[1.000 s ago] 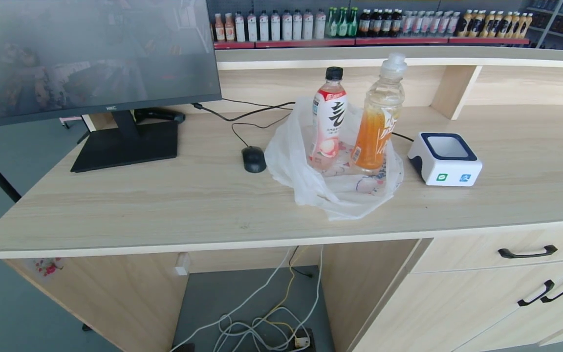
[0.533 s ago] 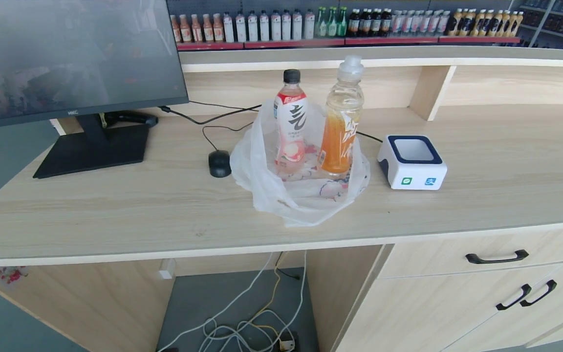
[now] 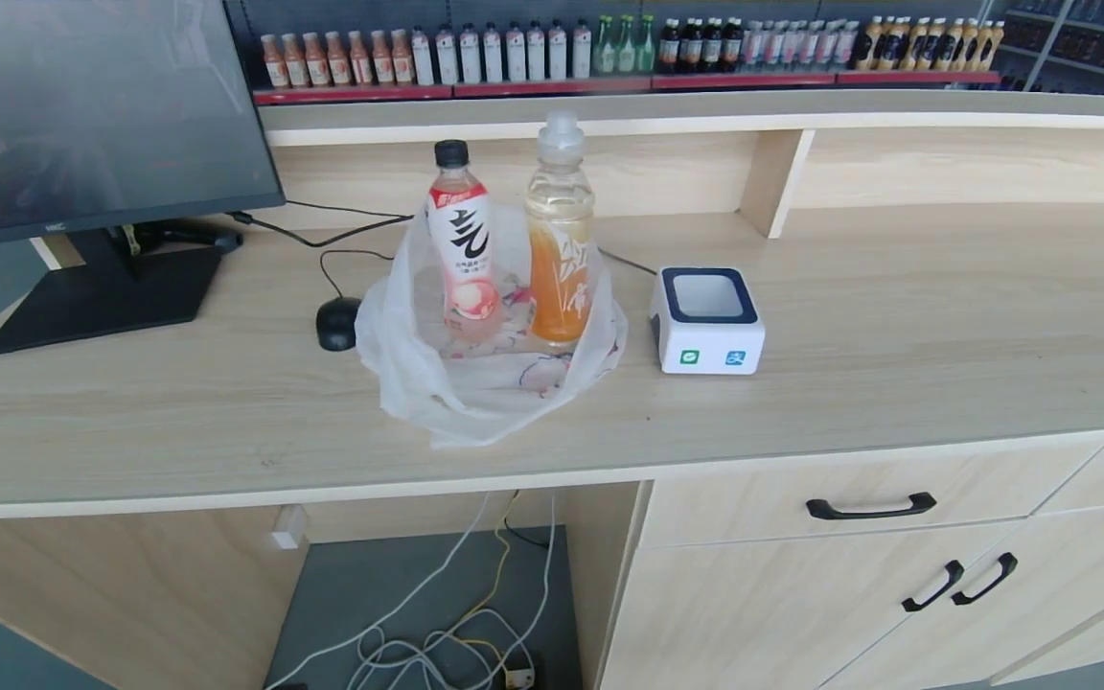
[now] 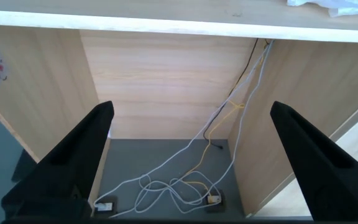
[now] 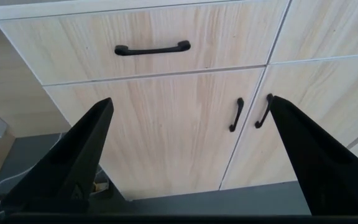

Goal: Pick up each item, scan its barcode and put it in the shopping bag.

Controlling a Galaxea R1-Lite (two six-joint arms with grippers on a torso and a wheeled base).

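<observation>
Two bottles stand upright inside an open white plastic shopping bag (image 3: 475,388) on the wooden counter (image 3: 897,316): a pink peach drink with a black cap (image 3: 460,254) and, just to its right, an orange drink with a clear cap (image 3: 560,249). A white barcode scanner (image 3: 705,319) with a dark-rimmed window sits to the right of the bag. My left gripper (image 4: 191,155) is open, held low in front of the knee space under the counter. My right gripper (image 5: 188,155) is open too, low before the drawer and cabinet doors.
A monitor (image 3: 82,115) on a black stand occupies the counter's left end, with a black mouse (image 3: 337,323) beside the bag. Loose cables (image 4: 185,180) lie on the floor under the counter. A drawer handle (image 5: 152,48) and door handles (image 5: 250,112) face me. Bottle shelves (image 3: 629,48) line the background.
The whole head view has shifted, so everything on the counter slid leftward in the picture; the camera moved. The bottles, bag and scanner keep the same places relative to one another.
</observation>
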